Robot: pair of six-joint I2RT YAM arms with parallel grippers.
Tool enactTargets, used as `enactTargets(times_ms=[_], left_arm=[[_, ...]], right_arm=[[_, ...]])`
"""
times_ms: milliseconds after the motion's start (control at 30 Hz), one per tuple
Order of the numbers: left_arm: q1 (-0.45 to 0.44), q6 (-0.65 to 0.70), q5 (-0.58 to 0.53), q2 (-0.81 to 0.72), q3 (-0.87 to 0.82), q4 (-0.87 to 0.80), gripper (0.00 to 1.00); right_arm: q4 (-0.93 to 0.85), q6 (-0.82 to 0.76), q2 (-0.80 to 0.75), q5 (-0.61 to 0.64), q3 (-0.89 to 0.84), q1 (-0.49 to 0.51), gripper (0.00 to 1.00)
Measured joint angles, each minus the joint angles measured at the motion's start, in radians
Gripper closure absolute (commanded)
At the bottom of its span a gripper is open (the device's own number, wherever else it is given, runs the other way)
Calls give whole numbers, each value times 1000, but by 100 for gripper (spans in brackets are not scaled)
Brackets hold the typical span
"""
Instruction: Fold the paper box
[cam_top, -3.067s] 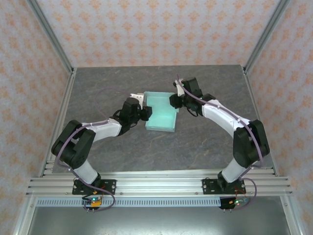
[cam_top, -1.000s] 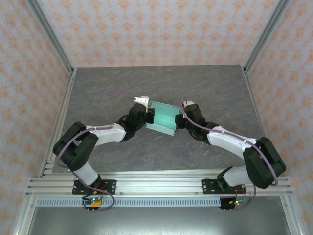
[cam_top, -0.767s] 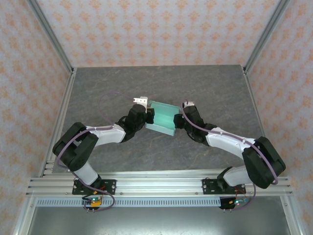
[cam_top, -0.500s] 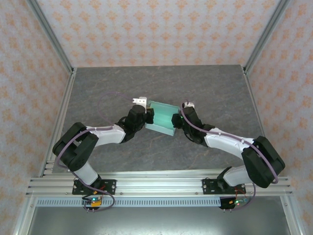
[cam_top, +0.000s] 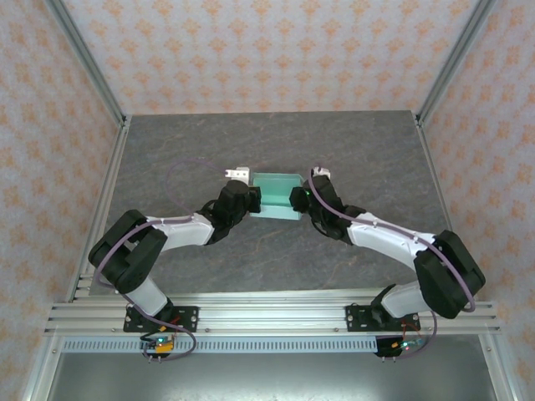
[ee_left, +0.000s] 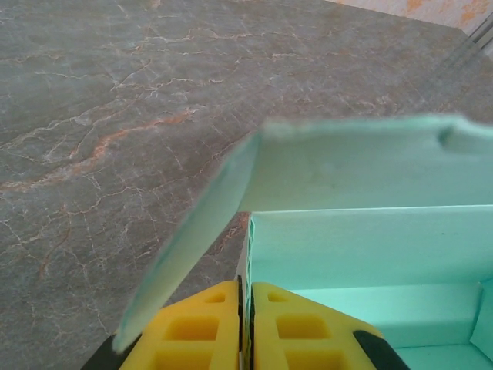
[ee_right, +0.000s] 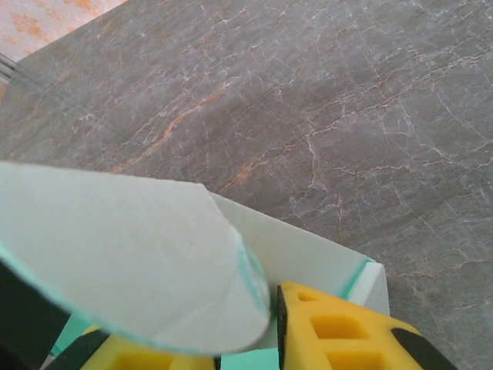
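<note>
Step, I judge: folding paper box (cam_top: 276,194) lid (ee_left: 362,162).
My left gripper (ee_left: 246,287): clamped on left wall (ee_left: 249,247).
My right gripper (cam_top: 298,199): at right wall (ee_right: 308,258), grip unclear.
Next: tuck lid down.

From above and behind the arm bases (cam_top: 163,319) we look down on the whole table (cam_top: 192,142). Our wrist cameras sit close behind the left hand (ee_left: 246,291) and the right hand (ee_right: 246,327), facing across the table from opposite sides; all three share the paper box (cam_top: 276,188).
</note>
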Motion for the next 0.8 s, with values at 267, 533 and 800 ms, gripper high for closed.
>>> enactTargets(times_ms=[267,533,800], left_arm=[[-2,-3,-20,0,1,-3,89],[-30,33,-75,0,-47,74,89],[-61,97,-168,26,-86,177,90]], right_arm=[[-8,-23,53,7,29,0,75],[11,5,20,-3,-43,2,57],[-12,122,-126,-19,-155,5,35]])
